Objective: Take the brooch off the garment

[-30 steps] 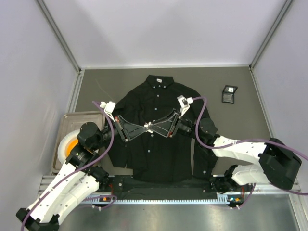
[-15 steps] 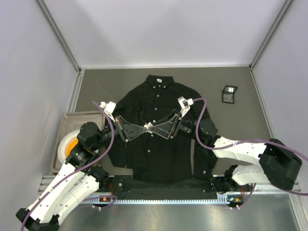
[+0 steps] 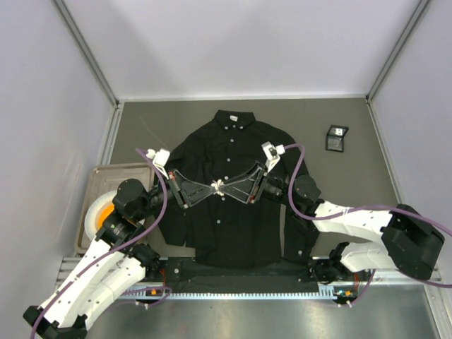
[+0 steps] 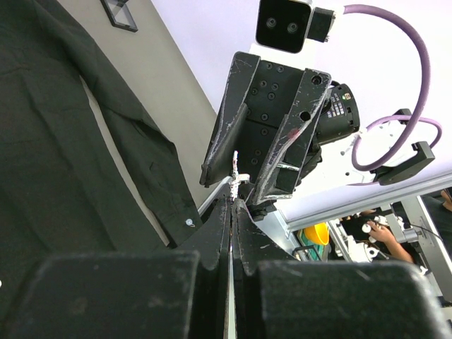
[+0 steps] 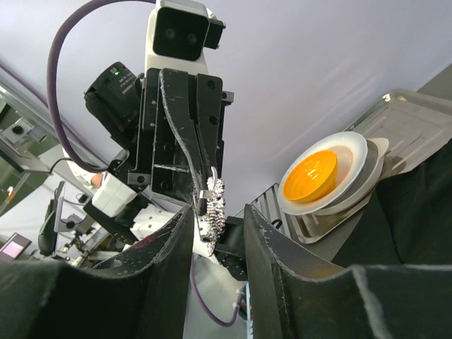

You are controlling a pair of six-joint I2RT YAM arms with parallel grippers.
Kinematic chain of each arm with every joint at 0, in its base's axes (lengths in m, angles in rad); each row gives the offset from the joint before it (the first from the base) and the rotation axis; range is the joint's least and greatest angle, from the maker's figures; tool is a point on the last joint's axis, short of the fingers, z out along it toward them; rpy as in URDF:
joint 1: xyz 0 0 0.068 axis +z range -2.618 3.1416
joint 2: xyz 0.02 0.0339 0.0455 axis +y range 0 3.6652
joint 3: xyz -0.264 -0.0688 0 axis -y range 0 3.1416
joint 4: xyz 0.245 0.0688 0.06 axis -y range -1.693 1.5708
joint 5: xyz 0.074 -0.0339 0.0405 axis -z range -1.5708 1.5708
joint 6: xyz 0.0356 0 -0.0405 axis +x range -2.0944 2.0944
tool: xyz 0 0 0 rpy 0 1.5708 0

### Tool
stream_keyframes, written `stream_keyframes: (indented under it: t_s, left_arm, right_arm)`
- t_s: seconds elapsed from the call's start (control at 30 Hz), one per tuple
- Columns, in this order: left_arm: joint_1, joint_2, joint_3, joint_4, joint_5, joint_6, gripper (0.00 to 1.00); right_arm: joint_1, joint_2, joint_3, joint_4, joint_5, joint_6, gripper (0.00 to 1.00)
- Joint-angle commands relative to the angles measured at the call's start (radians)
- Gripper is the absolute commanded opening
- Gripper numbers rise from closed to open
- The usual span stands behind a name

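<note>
Seen from above, a black long-sleeved garment lies flat and buttoned on a grey table, collar away from the robot. Two arms reach in from either side and meet tip to tip over the chest, where a tiny white brooch is held in the air well above the button line. The left gripper has its fingers pressed together, pinching the brooch by one edge; its wrist camera shows the ornament and a thin pin just past the closed tips. The right gripper faces it with fingers spread, one on each side of the brooch and apparently not touching it, probably so it can take a second grip or work the clasp while the left one holds the piece steady. Both wrist views show the brooch against wall and machinery rather than cloth, so it is lifted off the fabric, and the pin is free of the garment. A small black box sits well apart at the far right, and a tray with an orange bowl lies beside the left sleeve
</note>
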Motion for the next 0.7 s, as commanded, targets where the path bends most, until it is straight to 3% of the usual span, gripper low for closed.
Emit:
stream_keyframes:
  t_s: [0.0,0.67]
  left_arm:
    - [0.003,-0.013,0.048,0.021,-0.005,0.019,0.0]
    - [0.003,-0.015,0.066,0.016,0.004,0.031,0.0]
  right_arm:
    - [0.006,0.011,0.013,0.056,-0.006,0.006,0.34]
    - [0.01,0.013,0.014,-0.019,0.049,0.009,0.19]
